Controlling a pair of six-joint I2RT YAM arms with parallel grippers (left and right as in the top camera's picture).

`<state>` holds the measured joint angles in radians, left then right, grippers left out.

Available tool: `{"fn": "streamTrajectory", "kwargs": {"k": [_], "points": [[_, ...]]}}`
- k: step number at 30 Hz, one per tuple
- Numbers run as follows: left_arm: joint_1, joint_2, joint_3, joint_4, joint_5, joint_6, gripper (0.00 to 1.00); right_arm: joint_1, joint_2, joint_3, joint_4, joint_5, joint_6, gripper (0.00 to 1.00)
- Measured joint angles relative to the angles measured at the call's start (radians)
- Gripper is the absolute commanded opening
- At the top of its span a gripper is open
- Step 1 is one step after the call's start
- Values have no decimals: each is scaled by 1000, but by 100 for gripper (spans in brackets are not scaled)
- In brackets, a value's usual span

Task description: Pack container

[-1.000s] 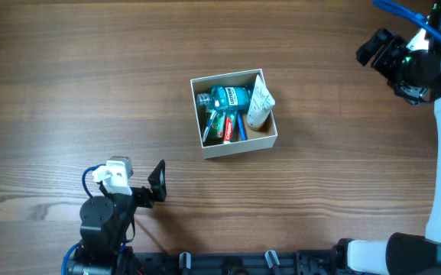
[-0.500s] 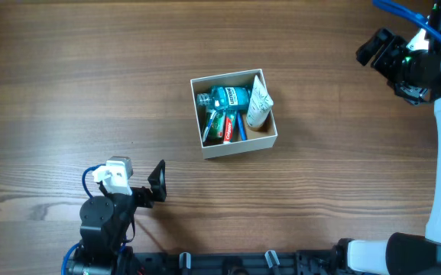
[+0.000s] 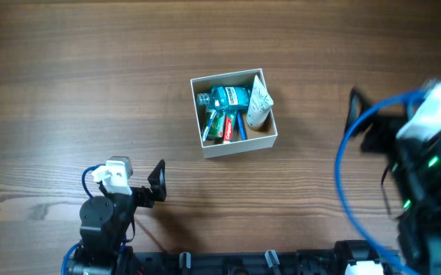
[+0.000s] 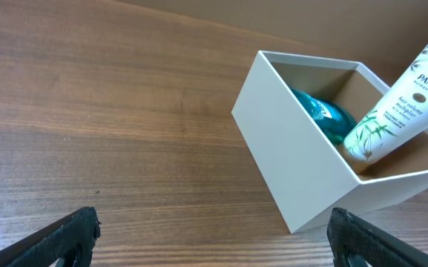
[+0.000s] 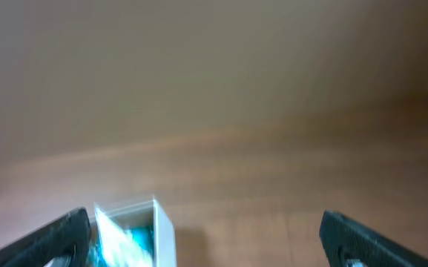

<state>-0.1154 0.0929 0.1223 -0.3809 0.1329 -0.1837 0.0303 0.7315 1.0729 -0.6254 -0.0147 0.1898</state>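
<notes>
**Right arm pulls back; box sits packed**

The right arm (image 3: pixel 423 176) has swung from the far right corner of the desk (image 3: pixel 67 76) toward the near edge, blurred mid-motion. Its end effector (image 5: pixel 210 233) is spread wide and empty. The container (image 3: pixel 234 113) lies left of it, unmoved, holding a mouthwash bottle (image 3: pixel 224 98), toothpaste (image 3: pixel 218 126) and a leaning white tube (image 3: pixel 258 103). The left end effector (image 4: pixel 217 236), also wide and empty, has not stirred; the container sits ahead-right of it. Packing looks finished.

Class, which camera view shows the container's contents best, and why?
Overhead: it looks straight into the container, showing the contents. Left wrist sees it side-on, a wall hiding most. Right wrist catches only a blurred corner.
</notes>
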Motion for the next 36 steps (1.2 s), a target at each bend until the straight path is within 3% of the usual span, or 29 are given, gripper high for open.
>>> {"fn": "streamTrajectory", "kwargs": {"k": [2,5,13,36], "points": [[0,-1,0,2,0,0,100,0,-188,-277,126,0,-13,100],[0,-1,0,1,0,0,100,0,-430,-592,151,-12,-16,100],[0,0,0,0,0,0,100,0,-648,-932,235,-72,-3,100],[0,-1,0,0,0,0,100,0,-653,-941,267,-75,14,100]]}}
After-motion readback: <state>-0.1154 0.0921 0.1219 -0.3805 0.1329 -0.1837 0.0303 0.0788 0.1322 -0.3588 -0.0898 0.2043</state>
